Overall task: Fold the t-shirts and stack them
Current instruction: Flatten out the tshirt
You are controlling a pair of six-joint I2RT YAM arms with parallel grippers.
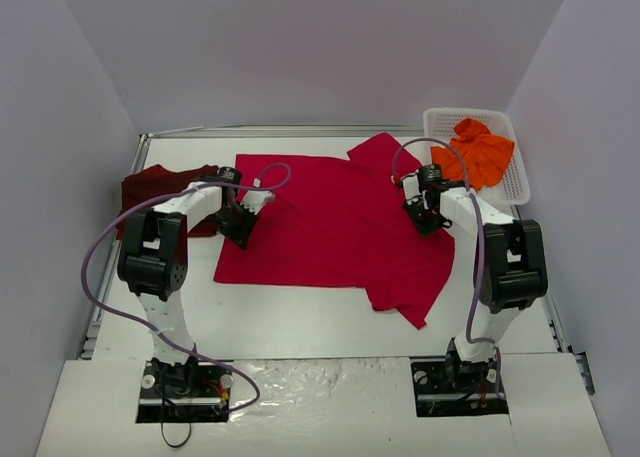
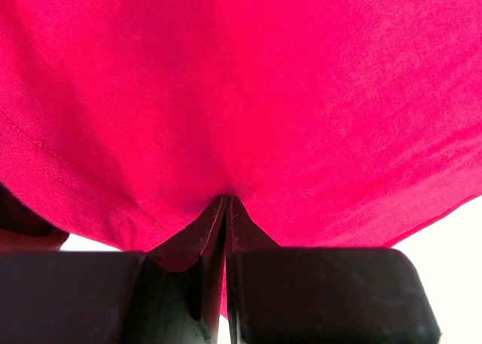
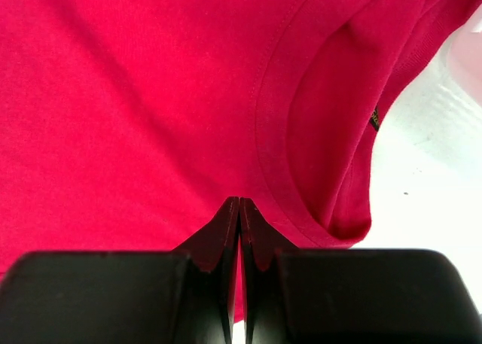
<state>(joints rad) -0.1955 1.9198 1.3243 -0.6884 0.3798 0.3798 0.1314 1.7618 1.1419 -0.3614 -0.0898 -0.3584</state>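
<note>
Top external: bright red t-shirt (image 1: 330, 227) lies spread on the tabletop (image 1: 300, 317), mid-field. Its long axis runs left to right, hem end toward the left arm (image 1: 165, 242), collar end toward the right arm (image 1: 500, 252). One sleeve points to the far side, the other trails toward the near right. Left jaws sit at the hem edge and right jaws at the neck, so each arm is on the end nearer to it. Dark maroon t-shirt (image 1: 160, 185) lies bunched at the far left, just beyond the left jaws. Orange t-shirt (image 1: 480, 152) is crumpled in the white basket (image 1: 518, 185) at the far right corner. No stack is visible.

Left wrist: red cloth (image 2: 241, 80) fills the frame. Left jaws are closed with no gap, and creases in the fabric run down into the tips, so they read as pinching the shirt. The stitched hem (image 2: 45, 152) runs off to the left of the tips.

Right wrist: right jaws are likewise closed tight, tips meeting at the collar (image 3: 271, 133) band. Red cloth (image 3: 113, 95) stretches away ahead, and the neck opening curves off to the right. Reads as a pinch on the band.

Judgement: with both ends held along the long axis, the coming move likely turns on carrying the two ends together and evenly. The loose near sleeve could drag or bunch.
</note>
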